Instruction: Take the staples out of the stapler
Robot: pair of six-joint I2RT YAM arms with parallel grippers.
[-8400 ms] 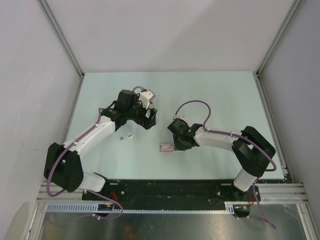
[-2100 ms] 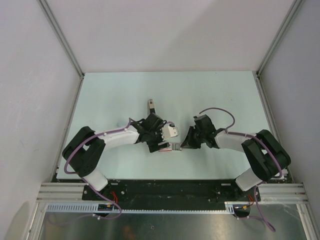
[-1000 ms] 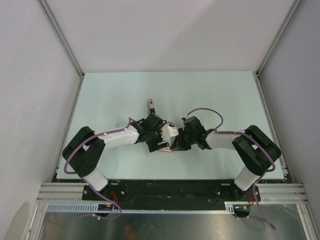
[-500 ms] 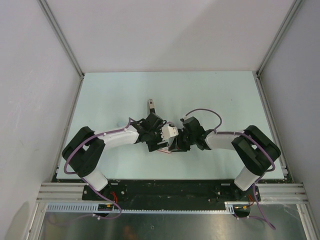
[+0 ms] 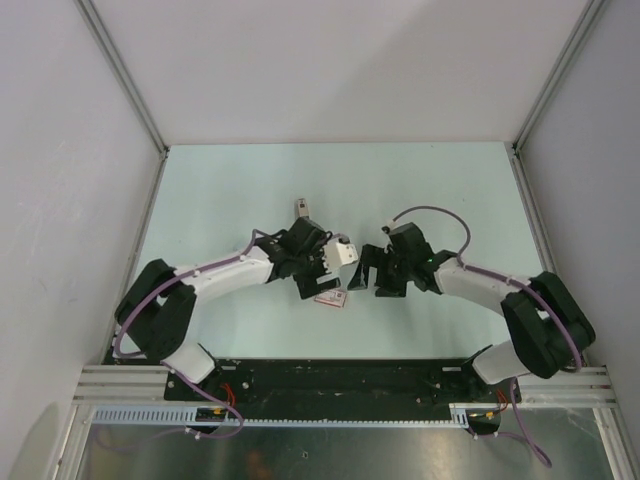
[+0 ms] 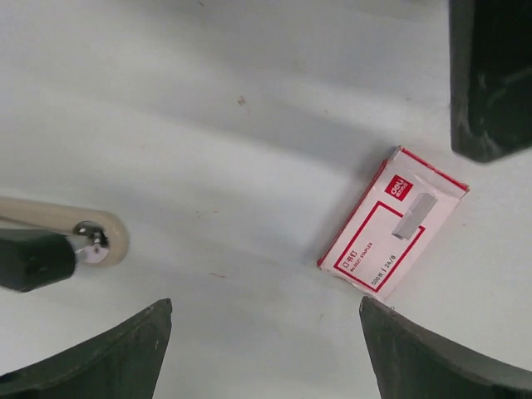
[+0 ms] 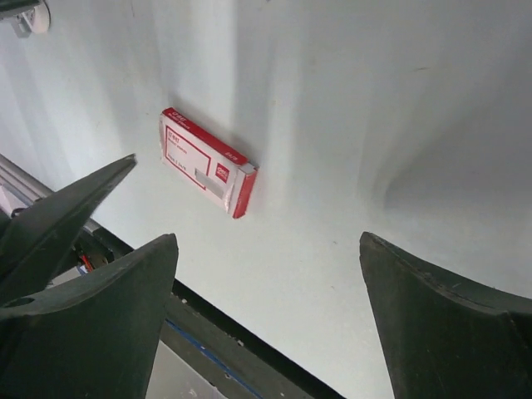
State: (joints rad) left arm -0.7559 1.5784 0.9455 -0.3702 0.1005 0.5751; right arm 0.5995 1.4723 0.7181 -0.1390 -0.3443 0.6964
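The staples (image 6: pixel 413 214) — a short grey strip — are pictured on a box (image 6: pixel 366 249).

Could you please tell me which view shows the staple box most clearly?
The left wrist view: the staple box lies whole and close, its printing visible. The right wrist view shows it obliquely; the top view, tiny.

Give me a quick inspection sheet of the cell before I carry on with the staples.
Surface: pale table, faint specks.
Job's things: staples, one grey strip pictured on the red-and-white staple box.
Clutter: small grey object beyond the box, too small to identify.
Pincers: left pincer open, empty; right pincer open, empty.
Cables: purple cables, looped clear of the box.
Surroundings: white walls, metal rail at the near edge.
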